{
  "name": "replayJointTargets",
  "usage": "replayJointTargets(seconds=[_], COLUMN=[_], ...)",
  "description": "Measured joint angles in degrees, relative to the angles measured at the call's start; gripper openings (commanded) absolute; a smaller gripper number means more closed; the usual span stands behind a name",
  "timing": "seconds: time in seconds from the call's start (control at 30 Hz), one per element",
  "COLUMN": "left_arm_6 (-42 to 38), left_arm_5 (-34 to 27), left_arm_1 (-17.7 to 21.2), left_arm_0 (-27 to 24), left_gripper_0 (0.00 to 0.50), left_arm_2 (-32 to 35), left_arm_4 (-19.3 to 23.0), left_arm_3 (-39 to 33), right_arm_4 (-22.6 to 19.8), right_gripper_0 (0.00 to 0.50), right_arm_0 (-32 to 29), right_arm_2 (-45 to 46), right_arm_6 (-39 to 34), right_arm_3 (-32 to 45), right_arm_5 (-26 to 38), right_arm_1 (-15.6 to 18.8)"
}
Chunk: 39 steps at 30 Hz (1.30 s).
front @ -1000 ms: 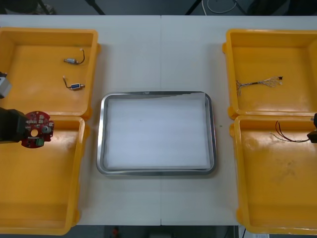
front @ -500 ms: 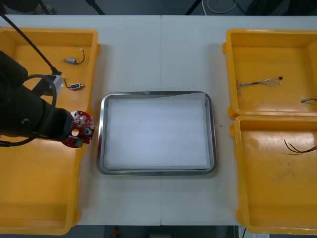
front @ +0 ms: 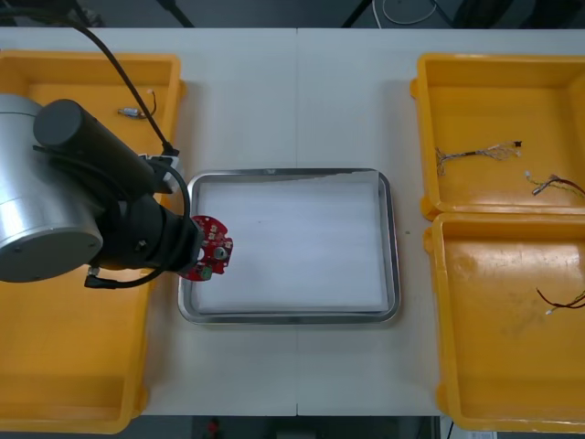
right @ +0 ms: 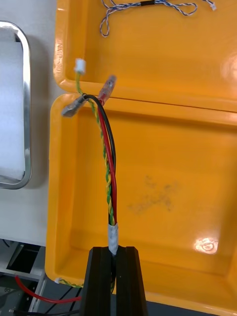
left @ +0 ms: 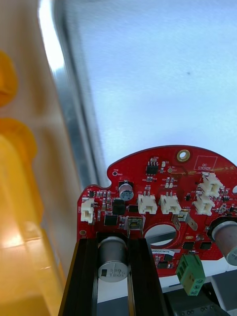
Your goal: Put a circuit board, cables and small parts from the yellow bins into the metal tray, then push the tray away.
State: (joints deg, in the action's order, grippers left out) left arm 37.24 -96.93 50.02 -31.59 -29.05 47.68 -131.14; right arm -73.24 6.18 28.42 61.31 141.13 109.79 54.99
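Left wrist view: the left gripper [left: 113, 244] is clamped on the red circuit board [left: 163, 197]. Its black fingers [left: 86, 276] stand apart by the width of a silver cylindrical component [left: 112, 261] at the board's near edge, which sits between them.
Board's facing: the component side is turned up toward the camera. The board is round, so it has no long axis, and it juts straight out past the fingertips.
Board's place: it is above the metal tray [front: 393, 247]. The front view sets it over the tray's left rim, reaching a little over the white inside. The left arm [front: 55, 201] is above the left yellow bins [front: 55, 366].
Right wrist view: the right gripper [right: 114, 251] has its fingers pressed nearly together on the taped middle of the red and yellow cable [right: 109, 163], which has a black strand alongside.
Cable's axis: it runs lengthwise straight away from the fingertips, above the near right yellow bin [right: 173, 148]. Its far ends splay into small plugs at the wall shared with the far right yellow bin [right: 163, 54].
Farther out: a blue and white cable [right: 148, 5] lies in that far bin. In the front view, a small metal part [front: 132, 112] lies in the far left bin.
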Motion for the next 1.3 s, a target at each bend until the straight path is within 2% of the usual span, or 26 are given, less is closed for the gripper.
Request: replayJointTargets(seconds=[0.23,0.63,0.97,1.0,1.03,1.1,1.13,1.3], left_arm_6=[-2.20,-2.52,-2.52,-2.52,-2.52,-2.52,-2.52,-2.52], left_arm_5=[5.16,12.91,16.01,16.03,16.04,16.09,16.11,16.11], left_arm_1=[-1.32,-3.59,-3.63,-3.63,-3.63,-3.63,-3.63,-3.63], left_arm_0=[-2.04,-4.33,-4.74,-4.74,-4.74,-4.74,-4.74,-4.74], left_gripper_0=[0.000,0.000,0.005,0.037,0.202,0.426,0.500,0.500], left_arm_2=[-7.59,-15.38,-18.41,-18.41,-18.41,-18.44,-18.47,-18.54], left_arm_4=[-3.07,-7.17,-8.83,-8.83,-8.84,-8.88,-8.94,-9.22], left_arm_3=[3.00,12.02,15.16,15.16,15.16,15.16,15.16,15.16], right_arm_4=[-0.60,-0.15,4.42,4.72,4.92,5.02,5.02,5.02], right_gripper_0=[0.020,0.019,0.020,0.019,0.017,0.019,0.019,0.019], right_arm_0=[0.00,0.00,0.01,0.03,0.03,0.04,0.04,0.11], right_arm_2=[0.00,-0.01,-2.28,-2.72,-3.06,-3.52,-3.63,-3.64], right_arm_6=[11.23,12.63,12.63,12.63,12.63,12.63,12.63,12.63], right_arm_3=[1.41,1.57,1.59,1.59,1.59,1.59,1.59,1.90], right_arm_5=[0.00,0.01,0.01,0.01,0.01,0.01,0.01,0.01], right_arm_1=[0.01,0.01,0.01,0.01,0.01,0.01,0.01,0.00])
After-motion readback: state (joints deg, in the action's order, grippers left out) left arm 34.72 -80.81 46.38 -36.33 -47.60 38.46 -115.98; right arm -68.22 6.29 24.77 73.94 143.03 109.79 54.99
